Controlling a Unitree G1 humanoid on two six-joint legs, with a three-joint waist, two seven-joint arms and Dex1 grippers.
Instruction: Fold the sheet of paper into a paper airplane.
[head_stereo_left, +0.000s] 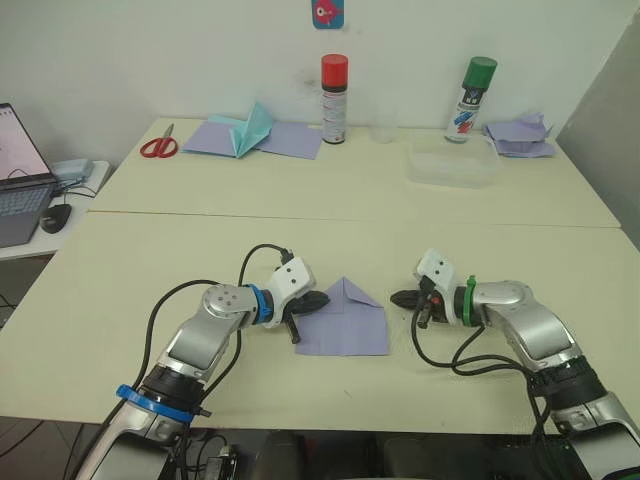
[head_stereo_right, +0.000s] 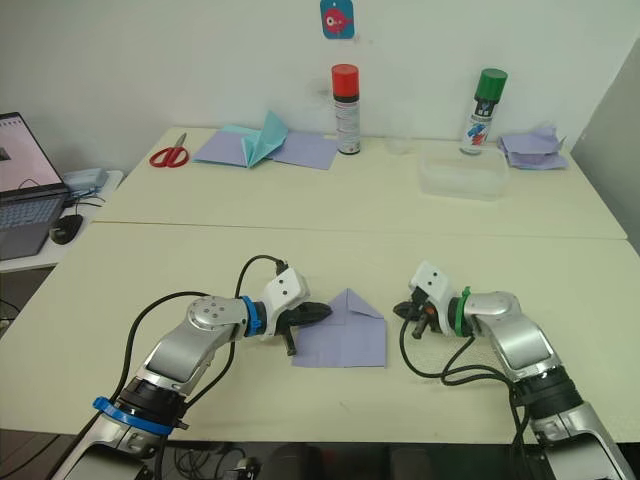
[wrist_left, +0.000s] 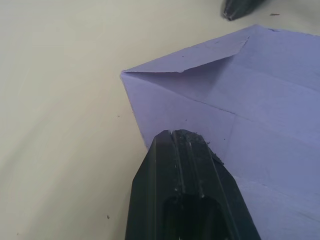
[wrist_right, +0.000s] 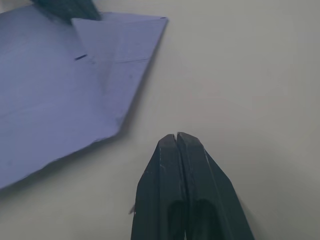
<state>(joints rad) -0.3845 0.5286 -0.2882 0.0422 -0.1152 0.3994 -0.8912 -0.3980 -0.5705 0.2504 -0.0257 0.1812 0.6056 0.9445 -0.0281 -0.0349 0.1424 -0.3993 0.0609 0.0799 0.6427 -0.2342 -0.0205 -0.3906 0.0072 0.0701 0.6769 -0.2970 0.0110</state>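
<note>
The sheet of paper (head_stereo_left: 345, 322) lies flat on the near table (head_stereo_left: 200, 250), midway between your two arms, with its far corners already folded in to a blunt point that faces away from you; the square end sits toward you, so the long axis runs front to back. No centre fold or wings are visible, so judge the airplane as early in the making.

Your left gripper (head_stereo_left: 316, 300) has its fingers pressed together and rests its tip on the sheet's left edge, where it slants in to the point; the left wrist view shows the closed tip (wrist_left: 186, 137) over the lavender surface. It pins rather than clamps: nothing sits between the fingers.

Your right gripper (head_stereo_left: 401, 298) is likewise closed on nothing, lying on bare table just beside the sheet's right edge and apart from it, as the right wrist view confirms (wrist_right: 176, 137). The sheet therefore lies to that pincer's left.

The left arm is the nearer, already touching. A lengthwise centre fold would likely require the right pincer to reach leftward to the free right edge while the left holds.

Behind, on the far table: red scissors (head_stereo_left: 158, 147), lavender sheets bearing a teal paper shape (head_stereo_left: 250, 132), two spray cans (head_stereo_left: 334, 84), and a clear plastic tub (head_stereo_left: 452, 160).
</note>
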